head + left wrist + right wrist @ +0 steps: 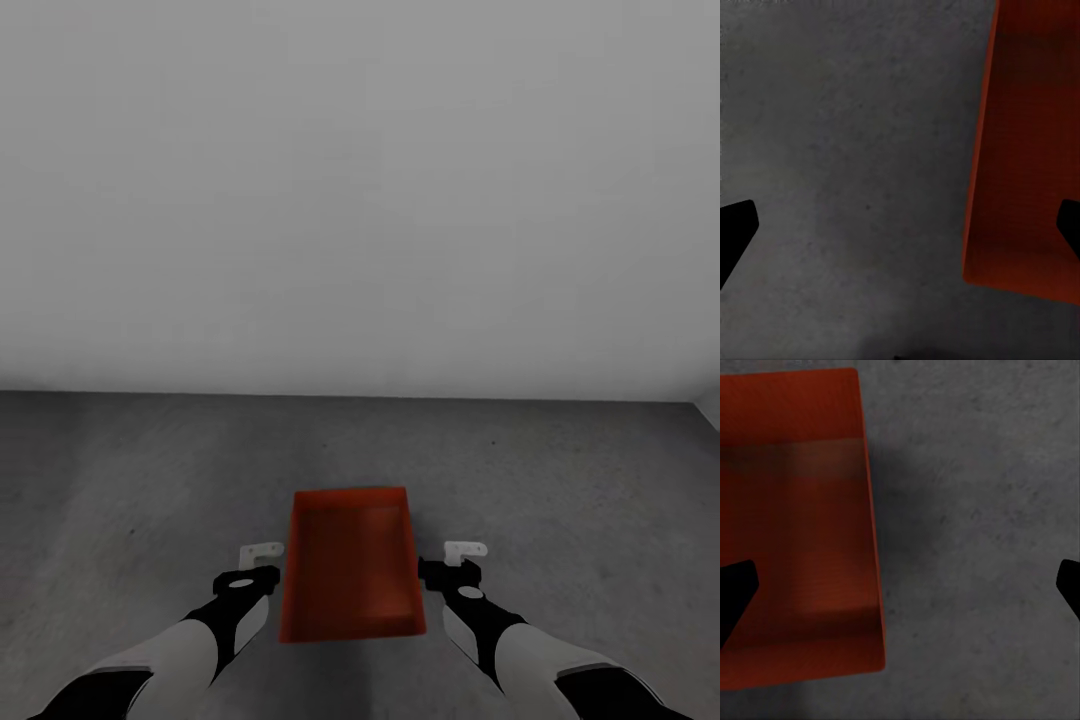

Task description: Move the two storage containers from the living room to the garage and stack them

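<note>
Garage floor [150, 480], by the pale wall [360, 200]: one orange-red storage container [350, 575] set down, nothing stacked on it; left claw [262, 560] and right claw [455, 558] flank it, spread wide, empty; second container outstanding.

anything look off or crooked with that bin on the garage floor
Nothing stands out. The orange-red storage container sits flat and upright on the concrete floor, empty and undamaged, with the open left pincer and right pincer on either side, not touching it.
</note>
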